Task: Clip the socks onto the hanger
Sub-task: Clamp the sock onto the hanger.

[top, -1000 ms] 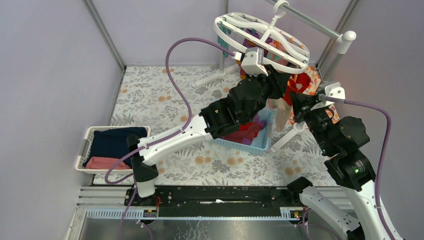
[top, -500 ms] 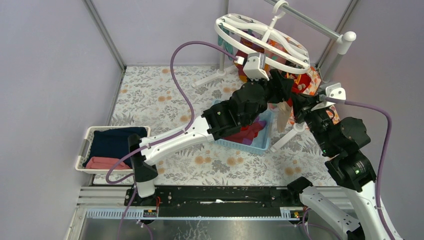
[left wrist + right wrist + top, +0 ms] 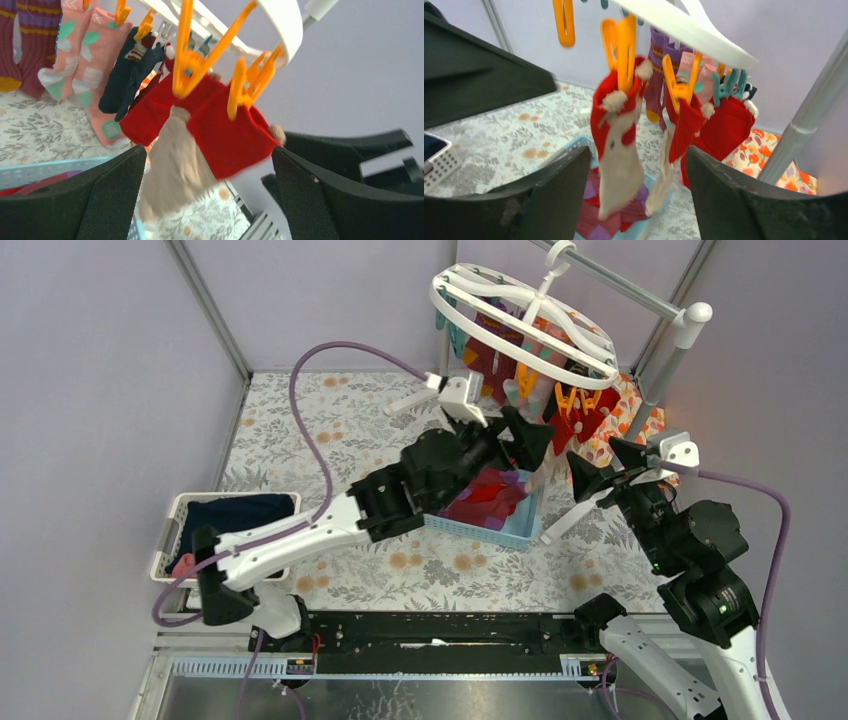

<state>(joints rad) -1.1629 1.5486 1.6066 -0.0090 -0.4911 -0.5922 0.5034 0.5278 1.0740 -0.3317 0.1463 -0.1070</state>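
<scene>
Socks (image 3: pixel 490 495) left to hang lie in basket (image 3: pixel 500 533), approx 7 o'clock of L claw (image 3: pixel 528 435) in top view. R claw (image 3: pixel 603 462) is farther, so L nearer. Both claws spread, empty. Beige sock (image 3: pixel 175 155) hangs vertical from clip (image 3: pixel 192 55) on hanger (image 3: pixel 280 20).

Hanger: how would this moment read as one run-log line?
left end effector open, empty | right end effector open, empty | beige sock hangs from orange clip on hanger
</scene>
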